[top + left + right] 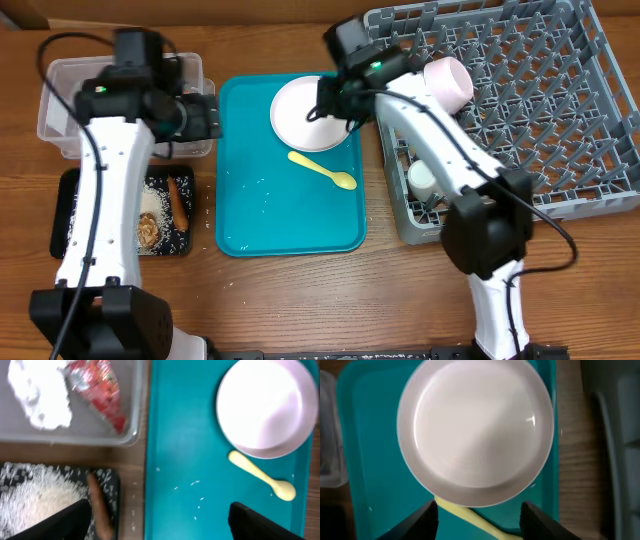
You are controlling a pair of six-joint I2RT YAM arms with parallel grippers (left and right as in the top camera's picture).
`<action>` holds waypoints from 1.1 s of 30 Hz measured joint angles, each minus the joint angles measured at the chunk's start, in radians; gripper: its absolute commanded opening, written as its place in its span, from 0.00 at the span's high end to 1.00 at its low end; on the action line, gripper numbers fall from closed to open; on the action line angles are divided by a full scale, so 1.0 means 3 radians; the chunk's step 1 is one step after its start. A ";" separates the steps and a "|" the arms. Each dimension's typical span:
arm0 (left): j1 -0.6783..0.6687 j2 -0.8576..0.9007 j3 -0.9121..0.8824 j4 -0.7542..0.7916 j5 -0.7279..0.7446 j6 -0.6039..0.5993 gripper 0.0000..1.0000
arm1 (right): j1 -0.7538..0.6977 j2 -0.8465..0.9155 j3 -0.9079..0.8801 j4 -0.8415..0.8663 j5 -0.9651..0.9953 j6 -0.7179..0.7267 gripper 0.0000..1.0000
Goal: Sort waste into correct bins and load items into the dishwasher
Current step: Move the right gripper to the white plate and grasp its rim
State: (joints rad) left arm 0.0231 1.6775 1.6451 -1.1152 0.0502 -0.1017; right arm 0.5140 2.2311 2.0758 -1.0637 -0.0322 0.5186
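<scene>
The pale plate (300, 112) lies at the back of the teal tray (290, 225), with the yellow spoon (322, 170) just in front of it. My right gripper (335, 105) hovers open over the plate's near rim; the right wrist view shows the plate (475, 430), the spoon (476, 521) and the open jaws (480, 522). My left gripper (205, 115) is open and empty (160, 525) over the tray's left edge. The clear tub (132, 435) holds the red-and-silver wrapper (97, 390) and white paper (37, 395). The black tray (70, 215) holds rice (35, 495), the orange-brown stick (100, 510) and a brown lump (148, 228).
The grey dish rack (540, 110) stands at the right, with a pale pink bowl (447, 80) on its pegs and a white cup (422, 180) in its front left compartment. A few rice grains (195, 482) lie on the teal tray. Bare wooden table runs along the front.
</scene>
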 measured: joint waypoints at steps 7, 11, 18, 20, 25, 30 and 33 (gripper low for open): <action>-0.0047 0.0000 0.0001 0.0167 -0.0156 -0.0214 0.11 | 0.0127 0.0359 -0.0001 -0.0037 0.0216 0.0652 0.57; -0.0028 0.0000 0.0001 0.0191 -0.0207 -0.0289 0.11 | 0.0120 0.0498 -0.0001 -0.0090 0.0282 0.0874 0.59; -0.0028 0.0000 0.0001 0.0196 -0.0286 -0.0341 0.09 | 0.0118 0.0696 -0.0001 -0.0127 0.0308 0.1006 0.70; -0.0028 0.0000 0.0001 0.0202 -0.0298 -0.0342 0.09 | 0.0118 0.0701 0.0000 -0.0116 0.0301 0.1033 0.80; -0.0028 0.0000 0.0001 0.0207 -0.0306 -0.0346 0.07 | 0.0104 0.0704 0.0017 -0.0067 0.0286 0.1072 0.96; -0.0028 0.0000 0.0001 0.0219 -0.0308 -0.0352 0.07 | 0.0097 0.0704 0.0025 -0.0048 0.0229 0.0970 0.96; -0.0028 0.0000 0.0001 0.0235 -0.0308 -0.0352 0.06 | 0.0072 0.0706 0.0046 -0.0028 0.0097 0.0811 0.96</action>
State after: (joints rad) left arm 0.0147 1.6775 1.6455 -1.0447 -0.0422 -0.2073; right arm 0.5358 2.4428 2.0895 -1.0721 -0.0032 0.7620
